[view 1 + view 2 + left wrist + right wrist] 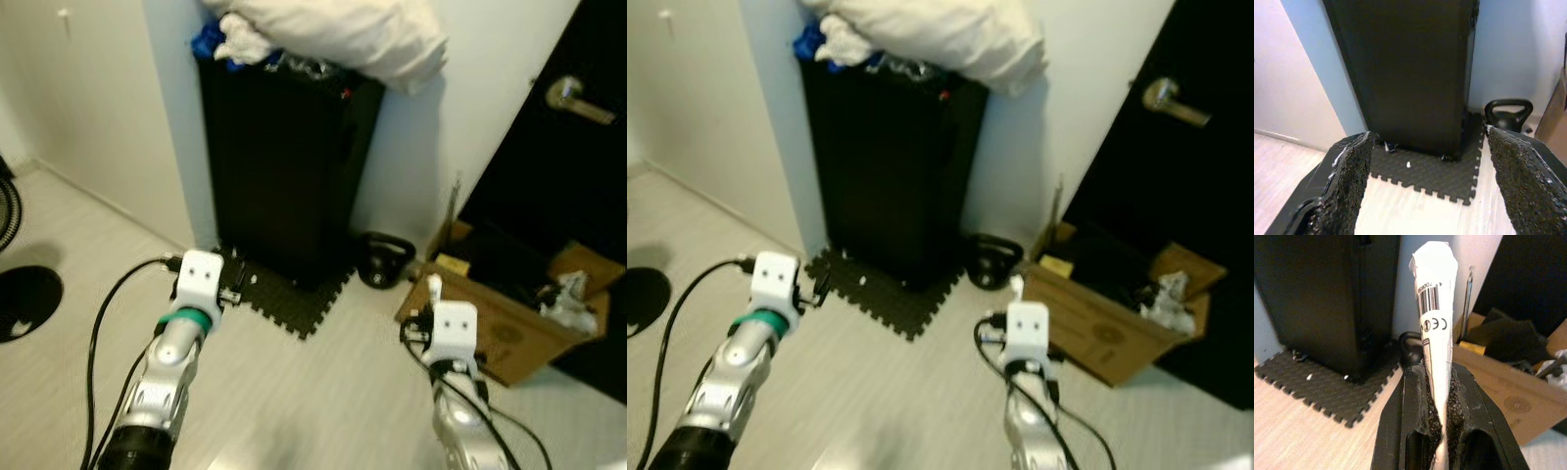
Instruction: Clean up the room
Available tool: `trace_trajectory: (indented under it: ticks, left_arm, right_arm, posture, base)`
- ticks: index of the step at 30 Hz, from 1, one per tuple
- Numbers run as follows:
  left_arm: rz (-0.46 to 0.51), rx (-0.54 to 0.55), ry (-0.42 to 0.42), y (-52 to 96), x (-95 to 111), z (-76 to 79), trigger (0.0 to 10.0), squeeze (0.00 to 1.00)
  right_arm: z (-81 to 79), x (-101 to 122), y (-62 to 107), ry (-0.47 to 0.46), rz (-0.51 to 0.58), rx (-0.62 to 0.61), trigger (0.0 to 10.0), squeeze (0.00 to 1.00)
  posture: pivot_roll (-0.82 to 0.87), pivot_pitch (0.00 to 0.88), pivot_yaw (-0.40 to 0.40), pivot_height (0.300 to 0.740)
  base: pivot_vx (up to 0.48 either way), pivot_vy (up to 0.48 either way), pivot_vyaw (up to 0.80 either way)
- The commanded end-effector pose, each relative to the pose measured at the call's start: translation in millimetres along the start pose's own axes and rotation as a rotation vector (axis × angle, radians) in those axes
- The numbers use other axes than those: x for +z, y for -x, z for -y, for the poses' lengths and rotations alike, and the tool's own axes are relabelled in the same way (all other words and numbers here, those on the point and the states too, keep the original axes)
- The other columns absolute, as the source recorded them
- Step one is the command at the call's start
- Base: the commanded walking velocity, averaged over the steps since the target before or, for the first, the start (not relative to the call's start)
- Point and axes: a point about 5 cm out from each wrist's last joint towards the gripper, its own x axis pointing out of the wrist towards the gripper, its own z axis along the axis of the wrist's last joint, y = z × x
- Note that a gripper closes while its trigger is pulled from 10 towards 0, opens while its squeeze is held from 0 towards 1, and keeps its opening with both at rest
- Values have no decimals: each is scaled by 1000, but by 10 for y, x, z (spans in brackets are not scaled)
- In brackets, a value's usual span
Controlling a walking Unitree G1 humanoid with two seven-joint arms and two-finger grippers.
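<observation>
Paper scrap (1434, 308) is pinched upright in the right gripper (1436, 406), carried near the cardboard box (509, 328) on the right, likely for disposal there. Left gripper (1425, 196) is held spread apart, nothing grasped.

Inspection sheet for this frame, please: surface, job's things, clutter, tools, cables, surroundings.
Surface: pale wood-look floor; black foam mat under a tall black cabinet.
Job's things: folded white paper with a barcode, clamped upright in the right tool; open cardboard box beside that arm, holding dark and white items.
Clutter: black kettlebell on the floor between cabinet and box; white specks on the mat; white bag and blue item atop the cabinet.
Tools: left tool open, empty, facing the cabinet.
Cables: black cable looping along the left arm.
Surroundings: white walls; dark door with metal handle.
</observation>
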Motion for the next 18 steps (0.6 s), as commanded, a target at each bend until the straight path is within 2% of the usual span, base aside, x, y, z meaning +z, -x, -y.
trace_trajectory:
  ticks: [1,9,13,18]
  left_arm:
    - [-4,-26,11,9,-19,63,10000,0]
    - [-5,-39,10,8,-13,71,10000,0]
    - [7,-83,22,-2,19,130,10000,0]
    - [16,-83,30,-11,33,148,10000,0]
  right_arm:
    - [57,-67,27,13,-25,-22,10000,0]
    - [54,-95,35,26,-35,-16,10000,0]
    - [23,-102,39,24,-48,1,10000,0]
    - [24,-111,41,25,-51,2,10000,0]
  posture:
    - [79,0,54,740]
    - [88,0,58,740]
    - [81,0,61,740]
    - [78,0,64,740]
  base:
    - [0,0,-800]
    - [0,0,-800]
    - [0,0,-800]
    - [0,0,-800]
